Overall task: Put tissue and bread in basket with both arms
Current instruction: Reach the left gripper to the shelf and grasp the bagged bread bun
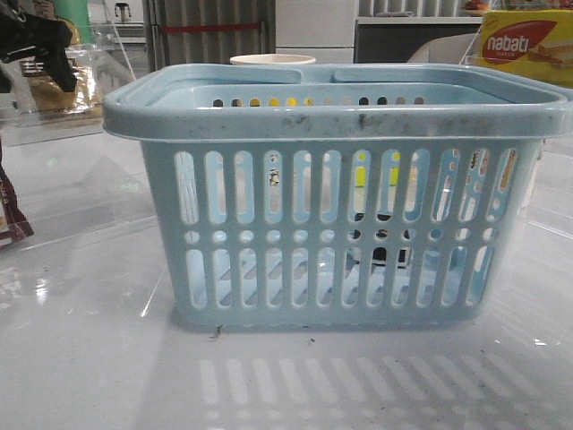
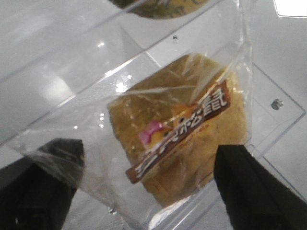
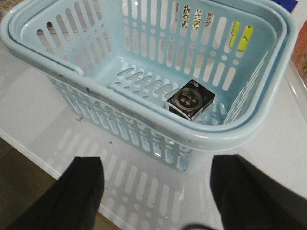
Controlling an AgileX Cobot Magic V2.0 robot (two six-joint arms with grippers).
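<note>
The light-blue basket (image 1: pixel 340 206) stands mid-table and also shows in the right wrist view (image 3: pixel 144 62). The tissue (image 3: pixel 190 99), a small blackish pack, lies on the basket floor; it shows dark through the slots in the front view (image 1: pixel 380 255). My right gripper (image 3: pixel 158 165) is open and empty over the table beside the basket's wall. The bread (image 2: pixel 177 134), golden-brown in a clear wrapper with a dark label, lies in a clear bin. My left gripper (image 2: pixel 148 158) is open with a finger on each side of the bread; the wrapper's edge drapes over one finger (image 2: pixel 57 158). In the front view the left gripper (image 1: pixel 40 45) is at the far left.
A yellow-and-red nabati box (image 1: pixel 524 45) stands at the back right. A white cup rim (image 1: pixel 273 60) shows behind the basket. The clear bin's wall (image 2: pixel 268 120) surrounds the bread. The table's edge (image 3: pixel 29 158) lies close to the right gripper. A dark object (image 1: pixel 11 219) sits at the left edge.
</note>
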